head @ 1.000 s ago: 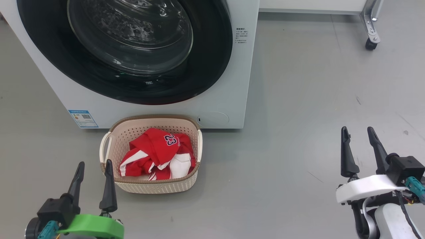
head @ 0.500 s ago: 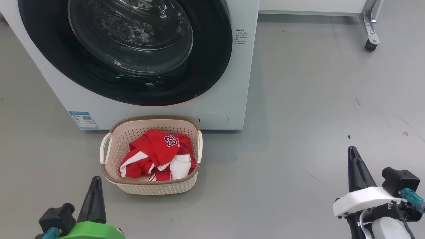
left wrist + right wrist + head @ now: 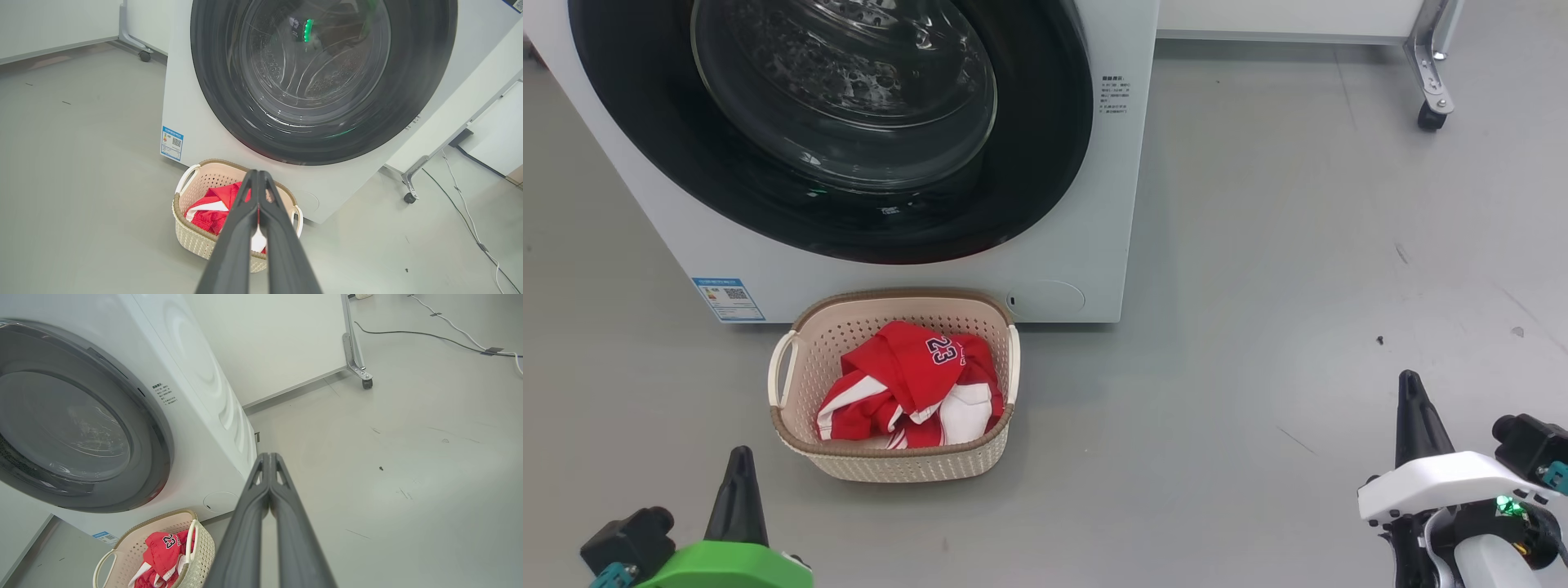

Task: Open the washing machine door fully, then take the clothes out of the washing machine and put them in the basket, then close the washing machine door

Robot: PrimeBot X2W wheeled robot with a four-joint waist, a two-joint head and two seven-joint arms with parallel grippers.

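Grey smooth floor (image 3: 1258,286) lies under everything. Low on its green wrist, the left tool (image 3: 739,469) is clenched on nothing, its dark fingers pressed together. Just ahead of it and slightly to its right stands the small cream perforated plastic basket (image 3: 907,465) with a brown woven-look rim, holding the crumpled red-and-white jersey (image 3: 907,384) numbered 23. Beyond the basket rises the big white front-loading washing machine (image 3: 1086,245), its large round glossy black door (image 3: 1045,163) closed. The right tool (image 3: 1413,400), on a white wrist, is likewise clenched and empty, with the basket well off to its left.
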